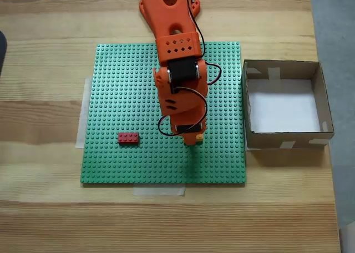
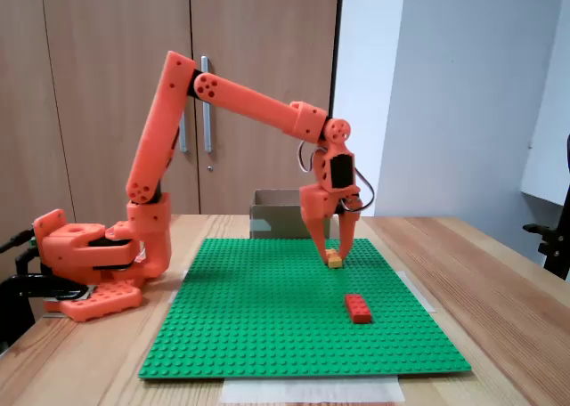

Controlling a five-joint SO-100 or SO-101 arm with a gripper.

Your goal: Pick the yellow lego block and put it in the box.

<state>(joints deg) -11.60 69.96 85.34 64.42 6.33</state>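
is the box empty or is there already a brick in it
Empty. In a fixed view from above, the box shows only its bare white bottom; the yellow lego block sits on the green baseplate, under the gripper.

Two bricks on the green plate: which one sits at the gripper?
The yellow lego block, right at the tips of the gripper. The red brick lies apart on the baseplate, untouched.

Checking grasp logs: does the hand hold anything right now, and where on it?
Cannot be told for sure. The hand straddles the yellow lego block on the green baseplate, fingers at its sides; the brick is not lifted.
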